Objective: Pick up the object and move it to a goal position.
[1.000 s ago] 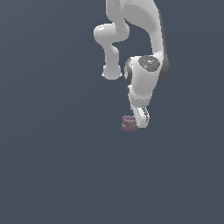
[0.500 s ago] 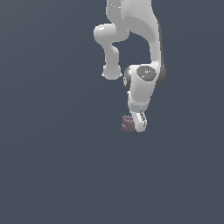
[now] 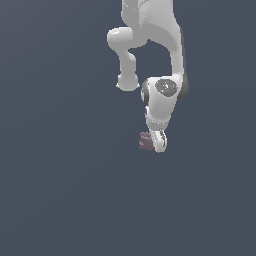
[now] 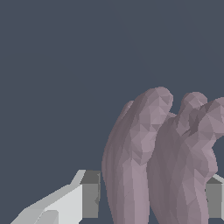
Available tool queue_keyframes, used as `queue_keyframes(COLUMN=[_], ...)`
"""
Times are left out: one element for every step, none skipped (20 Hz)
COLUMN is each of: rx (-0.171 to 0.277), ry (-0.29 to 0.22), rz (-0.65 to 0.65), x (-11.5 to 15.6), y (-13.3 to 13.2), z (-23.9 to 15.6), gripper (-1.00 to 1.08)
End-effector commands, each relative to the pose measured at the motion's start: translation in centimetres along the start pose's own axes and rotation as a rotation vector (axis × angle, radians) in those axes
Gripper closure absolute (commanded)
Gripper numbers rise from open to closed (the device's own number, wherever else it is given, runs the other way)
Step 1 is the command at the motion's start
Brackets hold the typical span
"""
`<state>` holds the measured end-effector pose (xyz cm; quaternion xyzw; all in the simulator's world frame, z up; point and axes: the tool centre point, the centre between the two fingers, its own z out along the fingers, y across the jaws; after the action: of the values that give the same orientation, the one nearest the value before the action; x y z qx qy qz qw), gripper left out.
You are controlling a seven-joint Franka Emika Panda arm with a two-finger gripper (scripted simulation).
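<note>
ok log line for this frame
phase: pre-grasp | gripper: open, jaws either side of purple clump | contact: cannot tell | clump lifted: cannot tell

Flat, uniform slate-grey ground (image 3: 60,190), filling both views as backdrop. No markings, edges or seams visible. Even tone toward the lower part of the exterior view. Same plain grey surface (image 4: 57,65) in the wrist view, without texture or visible shadow. No other non-task items discernible.
</note>
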<state>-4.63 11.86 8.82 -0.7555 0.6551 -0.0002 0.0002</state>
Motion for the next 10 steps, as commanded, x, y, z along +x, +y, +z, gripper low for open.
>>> queue_keyframes(rx=[-0.001,-0.001,-0.001,-0.001,-0.001,0.002,0.002,0.002,0.002,0.002], ry=[0.000,0.000,0.000,0.000,0.000,0.000,0.000,0.000,0.000,0.000], rz=[0.000,0.000,0.000,0.000,0.000,0.000,0.000,0.000,0.000,0.000], x=[0.00,0.00,0.00,0.00,0.00,-0.01,0.01,0.08,0.19,0.34], y=[0.01,0.01,0.01,0.01,0.01,-0.07,-0.08,-0.11,-0.15,-0.21], z=[0.07,0.07,0.07,0.07,0.07,-0.06,-0.08,-0.17,-0.31,-0.50], gripper=[1.08,1.08,1.08,1.08,1.08,1.08,1.08,1.08,1.08,1.08])
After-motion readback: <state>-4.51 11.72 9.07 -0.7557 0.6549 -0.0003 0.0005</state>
